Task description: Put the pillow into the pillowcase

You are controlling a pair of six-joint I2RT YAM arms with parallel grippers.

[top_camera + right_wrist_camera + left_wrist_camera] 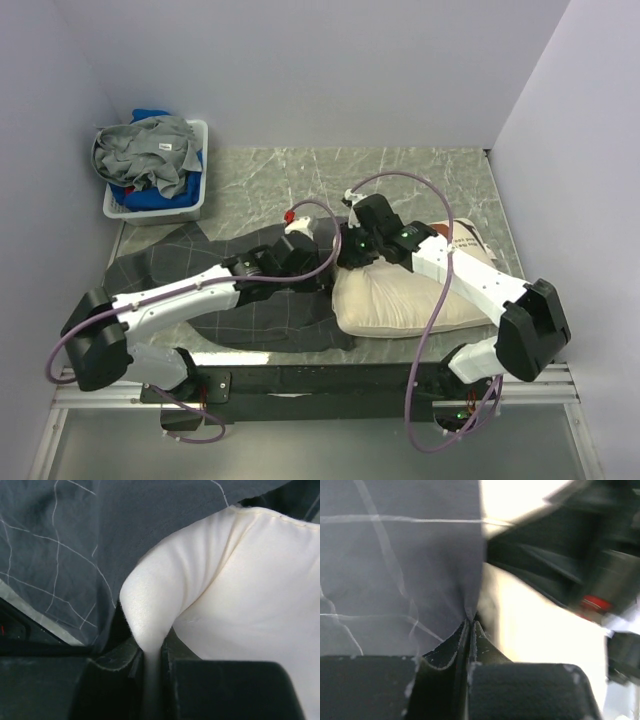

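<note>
Soft, light pillow; limp pillowcase lying against it.
Clamped: right jaws on pillow's corner, left jaws on pillowcase hem; probably best held by edges.

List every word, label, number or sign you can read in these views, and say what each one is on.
No text can be read in any view.
Print on the pillow, near its far right corner: too small to read.
Small white tag on the grey garment in the basket: too small to read.
Both wrist views: no lettering shows.
</note>
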